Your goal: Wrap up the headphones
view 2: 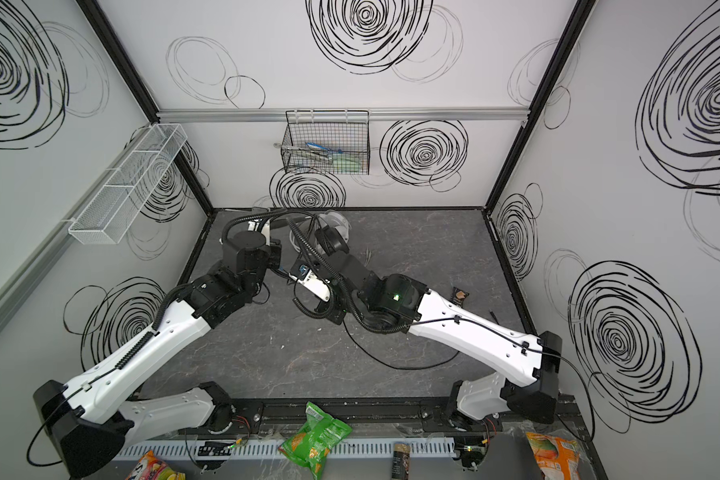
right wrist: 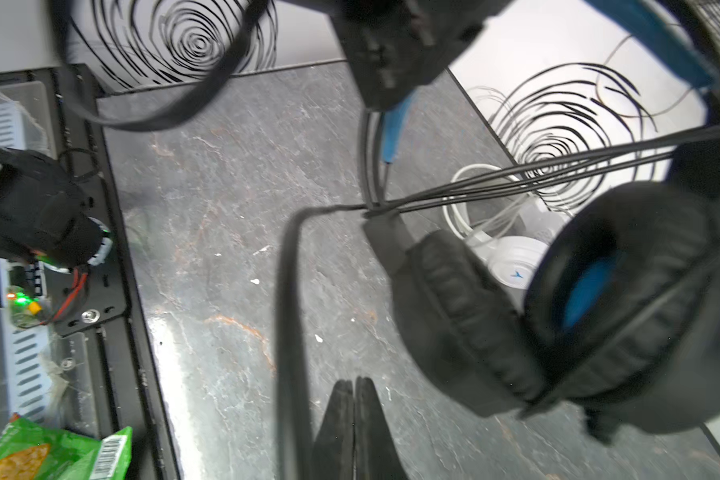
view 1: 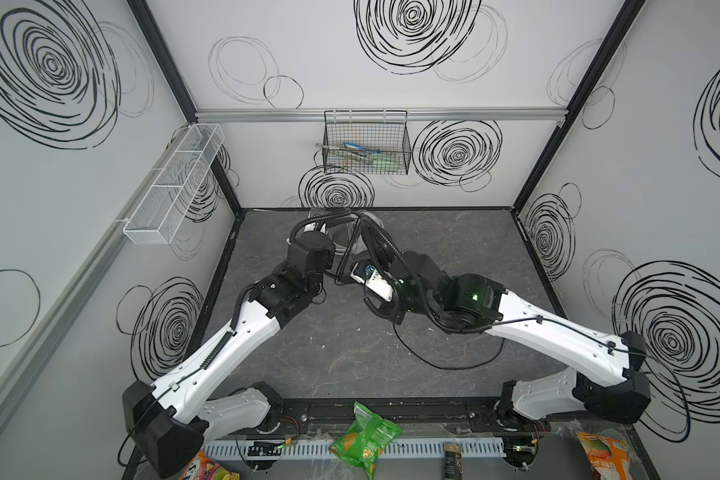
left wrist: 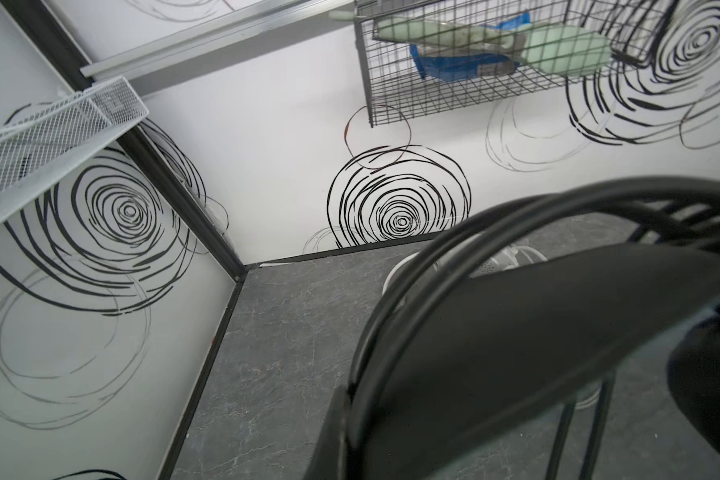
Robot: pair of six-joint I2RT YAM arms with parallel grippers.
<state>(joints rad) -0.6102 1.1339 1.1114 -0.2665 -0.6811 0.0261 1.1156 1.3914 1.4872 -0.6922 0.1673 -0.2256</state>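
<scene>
The black headphones (right wrist: 599, 316), with blue inside the cups and a blue-padded band, hang lifted in front of the right wrist camera. Several turns of their black cable (right wrist: 558, 166) cross the band. In the left wrist view the black headband (left wrist: 516, 324) fills the near field, and my left gripper (left wrist: 350, 415) is shut on it, with one finger (left wrist: 335, 436) showing. My right gripper (right wrist: 354, 386) is shut with nothing between its tips. A strand of black cable (right wrist: 292, 332) runs close beside it. The white headphones (right wrist: 512, 257) (view 2: 337, 220) lie on the table near the back wall.
A loop of black cable (view 1: 445, 365) trails on the table under the right arm. A black wire basket (view 1: 366, 145) hangs on the back wall, a white mesh basket (view 1: 171, 187) on the left wall. A green chip bag (view 1: 364, 436) lies at the front edge, a snack bar (view 2: 460, 296) at right.
</scene>
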